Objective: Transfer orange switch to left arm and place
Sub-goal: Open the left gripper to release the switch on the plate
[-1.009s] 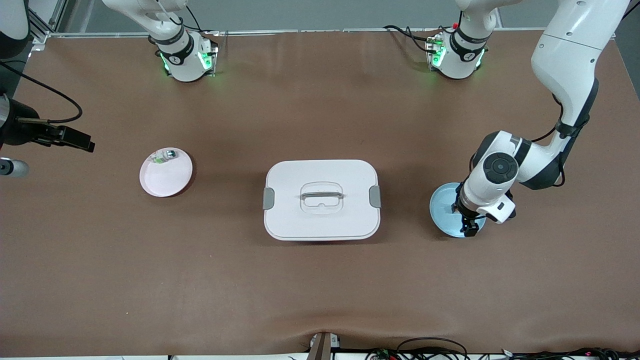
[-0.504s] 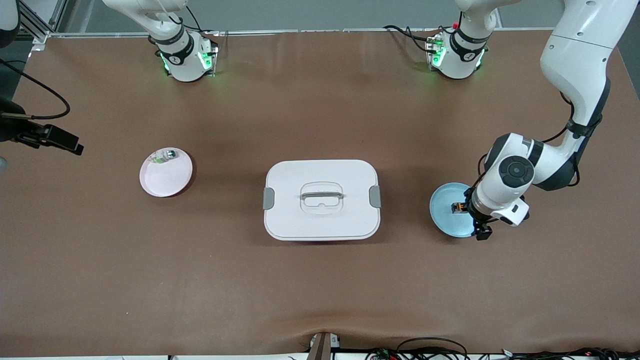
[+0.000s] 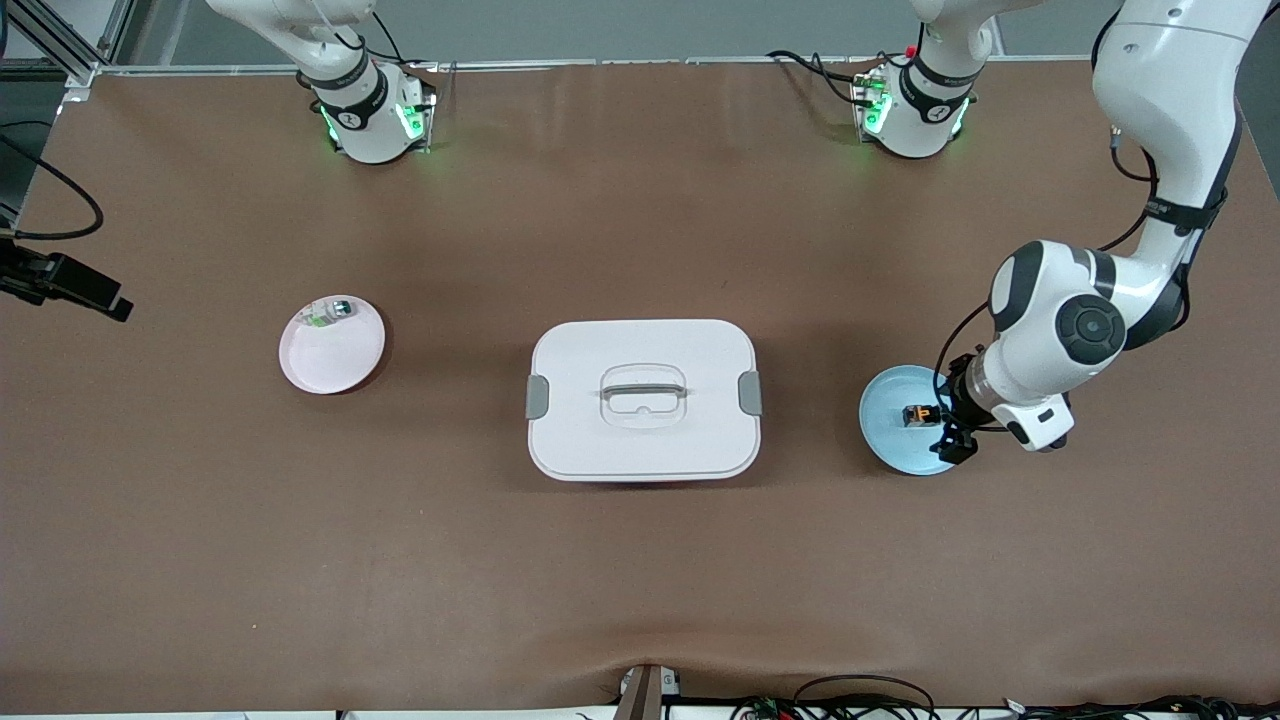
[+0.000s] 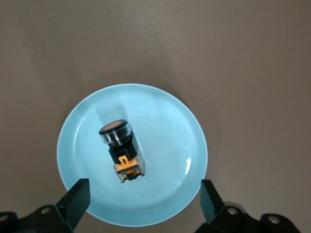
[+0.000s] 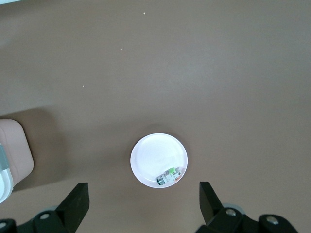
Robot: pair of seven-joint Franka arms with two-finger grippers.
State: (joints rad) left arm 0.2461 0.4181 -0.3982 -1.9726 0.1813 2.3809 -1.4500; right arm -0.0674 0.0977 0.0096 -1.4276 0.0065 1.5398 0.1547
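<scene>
My left gripper (image 4: pixel 141 206) hangs open over the blue plate (image 4: pixel 87 131); the switch (image 4: pixel 122 151) lies below its fingers. Right gripper (image 5: pixel 141 206) waits open, well off.

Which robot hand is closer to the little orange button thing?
Left. The left gripper hangs open over the blue plate that holds the orange switch; the right gripper is well away from the pink plate.

orange switch (image 4: pixel 121 150) (on its side), white box (image 3: pixel 643 400)

Front camera high, facing the arms; wrist cameras look straight down.
</scene>
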